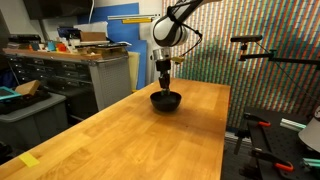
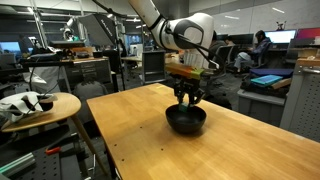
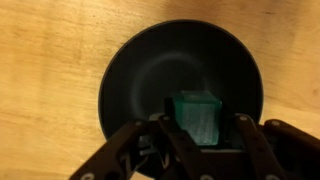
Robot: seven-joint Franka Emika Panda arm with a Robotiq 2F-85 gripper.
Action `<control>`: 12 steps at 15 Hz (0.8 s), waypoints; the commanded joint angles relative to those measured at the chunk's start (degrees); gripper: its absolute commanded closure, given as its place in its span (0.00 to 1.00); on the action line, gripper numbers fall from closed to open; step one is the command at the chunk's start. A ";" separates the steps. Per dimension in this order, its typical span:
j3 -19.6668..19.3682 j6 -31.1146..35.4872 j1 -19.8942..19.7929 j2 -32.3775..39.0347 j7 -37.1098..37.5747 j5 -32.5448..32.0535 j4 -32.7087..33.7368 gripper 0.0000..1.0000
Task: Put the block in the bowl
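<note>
One arm, its hand pointing straight down just above the black bowl in both exterior views. In the wrist view the small green block sits between the fingers, which are pinched narrow on it. The block hangs over the bowl's inside, off its middle. The bowl rests on the wooden surface directly under the hand. The block can be made out between the fingers in the second exterior view.
</note>
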 commanded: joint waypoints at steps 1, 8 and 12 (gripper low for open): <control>0.57 0.10 -0.67 2.21 -0.37 1.36 1.30 0.83; 0.55 2.62 -0.30 4.70 0.28 0.61 0.88 0.83; 0.51 2.49 -0.16 3.83 0.48 0.33 0.05 0.19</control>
